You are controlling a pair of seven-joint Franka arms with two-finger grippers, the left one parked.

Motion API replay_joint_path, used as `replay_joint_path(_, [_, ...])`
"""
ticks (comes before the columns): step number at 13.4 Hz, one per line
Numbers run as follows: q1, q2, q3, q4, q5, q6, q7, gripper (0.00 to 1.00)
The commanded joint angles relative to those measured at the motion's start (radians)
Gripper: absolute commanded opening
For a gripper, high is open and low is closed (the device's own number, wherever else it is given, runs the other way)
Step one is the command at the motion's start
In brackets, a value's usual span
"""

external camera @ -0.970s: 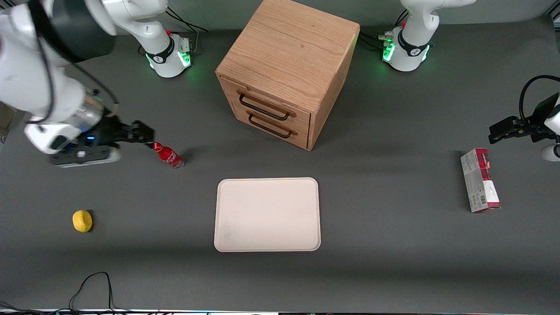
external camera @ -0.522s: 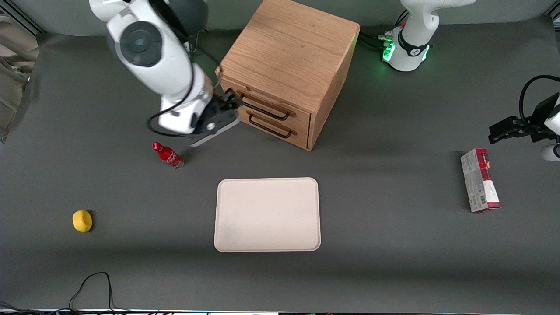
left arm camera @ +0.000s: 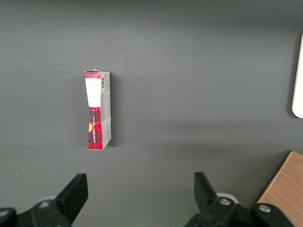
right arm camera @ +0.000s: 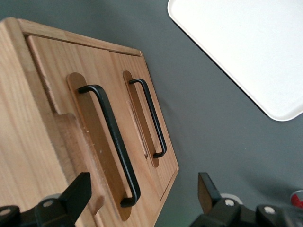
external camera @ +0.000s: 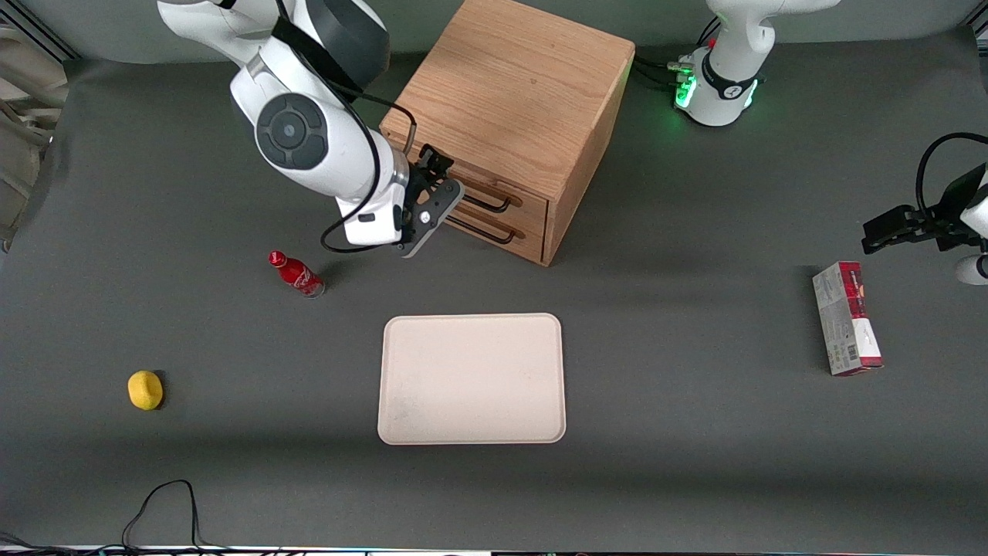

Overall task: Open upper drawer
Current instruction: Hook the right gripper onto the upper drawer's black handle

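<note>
Right-arm gripper (external camera: 434, 171) hangs just in front of the light oak cabinet (external camera: 517, 100), level with its two drawer fronts, at the end of the cabinet face nearer the working arm. Its two black fingers (right arm camera: 75, 191) are spread apart with nothing between them; in the wrist view the thin black bar handle (right arm camera: 113, 142) of the upper drawer (external camera: 463, 181) lies in the gap ahead of them, not yet touched.

That wide, shallow wooden drawer sits fully closed, flush with the cabinet face, directly above the matching lower drawer (external camera: 482, 220), whose own black bar handle (right arm camera: 149, 116) runs parallel just beside the first.

Judging by this, the approach step is in hand: the grasp has not been made. The next move calls for easing forward until the fingers straddle the upper bar alone, closing on it, then pulling straight out along the drawer's run. Keeping clear of the lower handle matters, as the two bars sit close together.
</note>
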Motion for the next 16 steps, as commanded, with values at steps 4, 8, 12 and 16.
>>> replay_joint_path(4, [0.013,-0.001,0.006,-0.156,0.027,0.167,-0.060,1.00])
replay_joint_path(8, [0.014,0.001,0.034,-0.218,0.029,0.230,-0.055,1.00])
replay_joint_path(12, [0.016,0.002,0.034,-0.226,0.027,0.238,-0.060,1.00])
replay_joint_path(16, [0.014,0.005,0.032,-0.224,-0.049,0.310,-0.069,1.00])
